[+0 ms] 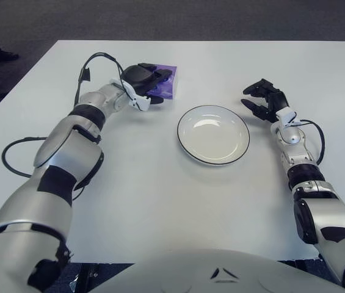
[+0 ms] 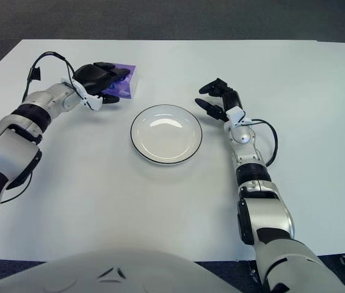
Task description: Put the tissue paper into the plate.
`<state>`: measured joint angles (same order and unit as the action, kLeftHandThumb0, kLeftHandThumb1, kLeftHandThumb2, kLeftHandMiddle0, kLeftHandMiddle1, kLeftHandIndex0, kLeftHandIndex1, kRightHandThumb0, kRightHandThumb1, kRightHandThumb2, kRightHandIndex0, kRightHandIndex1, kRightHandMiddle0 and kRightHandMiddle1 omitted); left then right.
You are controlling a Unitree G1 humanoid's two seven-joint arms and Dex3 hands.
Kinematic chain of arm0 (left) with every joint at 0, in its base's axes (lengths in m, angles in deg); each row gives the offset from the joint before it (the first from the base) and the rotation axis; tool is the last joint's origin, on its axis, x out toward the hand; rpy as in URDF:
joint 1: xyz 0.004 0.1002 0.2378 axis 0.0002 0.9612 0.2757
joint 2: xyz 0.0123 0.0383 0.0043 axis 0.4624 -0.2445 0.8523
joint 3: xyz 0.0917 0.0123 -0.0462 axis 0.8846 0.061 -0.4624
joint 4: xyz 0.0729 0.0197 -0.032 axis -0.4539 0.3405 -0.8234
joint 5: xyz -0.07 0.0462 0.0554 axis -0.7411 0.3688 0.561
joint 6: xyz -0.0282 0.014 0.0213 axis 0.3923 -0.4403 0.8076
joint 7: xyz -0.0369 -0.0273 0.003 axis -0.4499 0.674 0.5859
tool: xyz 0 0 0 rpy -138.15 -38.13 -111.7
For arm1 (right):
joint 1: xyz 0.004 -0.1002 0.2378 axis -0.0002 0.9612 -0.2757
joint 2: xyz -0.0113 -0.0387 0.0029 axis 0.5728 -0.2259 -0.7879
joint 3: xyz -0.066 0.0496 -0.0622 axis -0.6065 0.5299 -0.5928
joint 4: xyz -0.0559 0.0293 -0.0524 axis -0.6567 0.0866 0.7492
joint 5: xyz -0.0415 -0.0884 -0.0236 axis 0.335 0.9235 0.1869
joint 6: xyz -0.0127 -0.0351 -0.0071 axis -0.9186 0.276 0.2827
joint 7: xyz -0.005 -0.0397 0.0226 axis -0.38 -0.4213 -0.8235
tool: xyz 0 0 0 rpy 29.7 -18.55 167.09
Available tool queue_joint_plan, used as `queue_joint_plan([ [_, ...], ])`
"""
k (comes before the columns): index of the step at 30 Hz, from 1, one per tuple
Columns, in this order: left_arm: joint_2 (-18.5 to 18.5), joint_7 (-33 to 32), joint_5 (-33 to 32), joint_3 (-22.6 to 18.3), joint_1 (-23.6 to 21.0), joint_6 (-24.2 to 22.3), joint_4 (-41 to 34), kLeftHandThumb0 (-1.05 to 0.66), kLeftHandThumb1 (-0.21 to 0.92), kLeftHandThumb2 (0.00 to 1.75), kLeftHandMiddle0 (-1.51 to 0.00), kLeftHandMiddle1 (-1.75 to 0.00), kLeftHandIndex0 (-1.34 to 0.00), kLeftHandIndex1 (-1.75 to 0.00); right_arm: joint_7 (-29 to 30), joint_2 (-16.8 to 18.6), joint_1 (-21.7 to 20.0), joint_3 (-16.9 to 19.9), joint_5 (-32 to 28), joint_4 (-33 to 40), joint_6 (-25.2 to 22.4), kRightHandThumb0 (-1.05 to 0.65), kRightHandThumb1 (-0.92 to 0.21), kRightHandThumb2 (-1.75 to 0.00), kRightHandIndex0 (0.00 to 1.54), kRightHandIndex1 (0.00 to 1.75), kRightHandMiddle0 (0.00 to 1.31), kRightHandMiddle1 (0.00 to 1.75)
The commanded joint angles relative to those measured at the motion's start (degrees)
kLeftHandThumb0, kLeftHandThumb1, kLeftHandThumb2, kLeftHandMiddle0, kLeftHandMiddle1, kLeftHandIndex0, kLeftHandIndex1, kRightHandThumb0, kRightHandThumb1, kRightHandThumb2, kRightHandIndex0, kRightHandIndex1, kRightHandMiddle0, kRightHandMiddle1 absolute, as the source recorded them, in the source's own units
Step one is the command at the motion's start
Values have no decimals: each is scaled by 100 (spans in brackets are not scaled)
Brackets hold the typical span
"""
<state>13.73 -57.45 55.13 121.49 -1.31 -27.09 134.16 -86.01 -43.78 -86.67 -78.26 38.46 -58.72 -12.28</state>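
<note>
- Black fingers of the left hand (image 1: 143, 78) curl over and under a purple tissue paper pack (image 1: 165, 89), clamping it at its left end; one finger lies across the top and another shows below its near edge.
- The tissue paper pack sits at the far left part of the white table (image 1: 160, 201), up and to the left of the plate, well apart from it; whether the pack is off the table surface cannot be told.
- The left forearm runs from the lower left up toward the pack, with a black cable (image 1: 93, 64) looping above the wrist.
- The plate (image 1: 213, 134), white with a thin dark rim, lies near the table's middle, between the two hands, with nothing in it.
- The right hand (image 1: 264, 101) shows just right of the plate's far right edge, its black fingers spread apart and holding nothing; the fingertips point toward the plate without touching it.
</note>
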Motion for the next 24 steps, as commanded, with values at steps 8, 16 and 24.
queue_joint_plan([
  [8, 602, 1198, -586, -348, 545, 530, -986, -99, 92, 88, -64, -2, -44, -6, -53, 303, 914, -139, 54, -340, -15, -1, -92, -17, 67, 131, 44, 125],
  [16, 967, 2079, -1086, -665, 1107, 455, -2065, -98, 92, 86, -65, -1, -45, -5, -91, 284, 950, -119, 37, -303, 6, -1, -92, -17, 66, 131, 44, 125],
  [24, 1107, 2547, -1349, -956, 1498, 96, -2989, -97, 92, 85, -66, -1, -45, -4, -112, 260, 995, -107, 34, -263, 22, -1, -92, -17, 66, 131, 45, 124],
])
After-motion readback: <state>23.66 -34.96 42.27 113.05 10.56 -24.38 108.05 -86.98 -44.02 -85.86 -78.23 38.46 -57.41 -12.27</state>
